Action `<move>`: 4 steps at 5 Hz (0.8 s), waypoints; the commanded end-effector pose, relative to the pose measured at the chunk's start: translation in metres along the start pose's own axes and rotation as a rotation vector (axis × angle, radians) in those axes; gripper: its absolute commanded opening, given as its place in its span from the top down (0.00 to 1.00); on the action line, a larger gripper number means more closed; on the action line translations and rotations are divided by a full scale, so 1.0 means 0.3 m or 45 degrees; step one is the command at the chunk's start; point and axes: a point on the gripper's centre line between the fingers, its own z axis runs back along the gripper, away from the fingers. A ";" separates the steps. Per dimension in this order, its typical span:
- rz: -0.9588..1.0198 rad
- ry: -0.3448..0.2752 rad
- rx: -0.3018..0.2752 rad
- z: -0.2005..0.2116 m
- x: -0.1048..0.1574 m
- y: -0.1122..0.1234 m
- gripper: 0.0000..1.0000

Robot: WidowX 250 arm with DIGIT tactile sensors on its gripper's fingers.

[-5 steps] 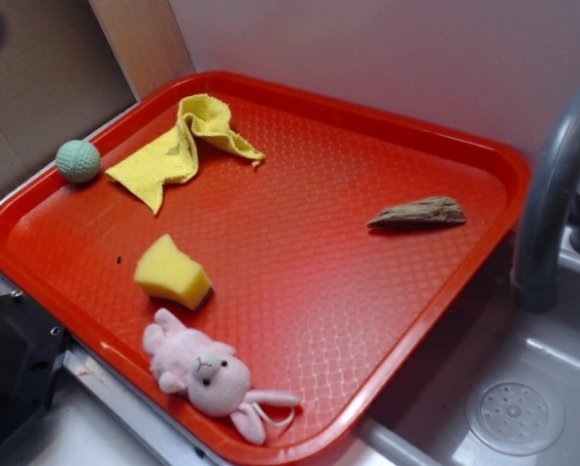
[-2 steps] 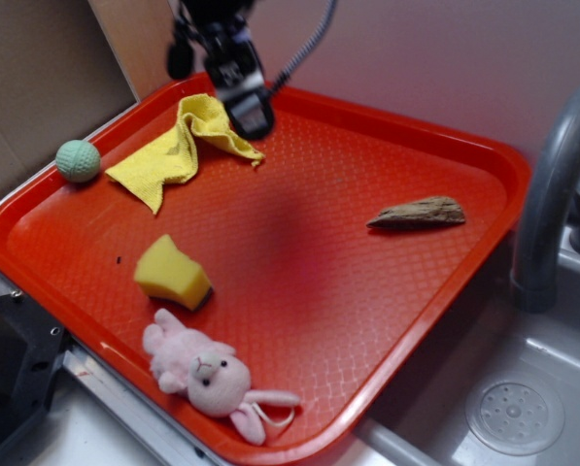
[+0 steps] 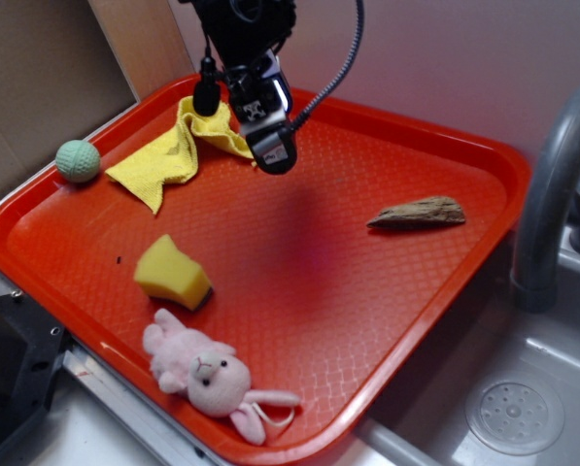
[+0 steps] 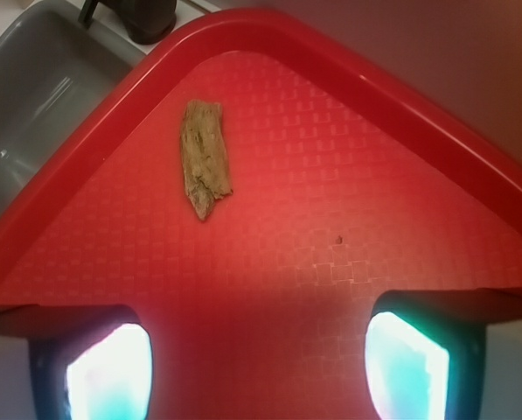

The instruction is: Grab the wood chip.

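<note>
A: Where's the chip [image 3: 419, 214]?

B: Flat on the red tray [image 3: 387, 320], near the right rim, pointed end toward the middle. Nothing touches it.

A: And the gripper [image 3: 267, 131]?

B: Above the tray's far part, just over the edge of the yellow cloth [image 3: 178, 146], well apart from the chip. In the wrist view the chip [image 4: 205, 157] lies ahead, between the two fingers [image 4: 94, 367] and far beyond them.

A: Fingers?

B: Spread wide, holding nothing. Their pads glow so bright in the wrist view that I can't make out their surface.

A: What else is on the tray?

B: A sponge [image 3: 172, 273], a pink bunny [image 3: 212, 377] by the near rim, a green ball [image 3: 78, 160] at the left edge.
</note>
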 end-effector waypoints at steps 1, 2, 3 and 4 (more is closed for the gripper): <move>-0.030 -0.054 0.022 0.041 0.030 -0.038 0.00; -0.048 0.017 0.242 -0.060 0.108 -0.118 0.00; -0.158 -0.007 0.214 -0.105 0.142 -0.165 0.00; -0.204 0.027 0.177 -0.182 0.184 -0.172 0.00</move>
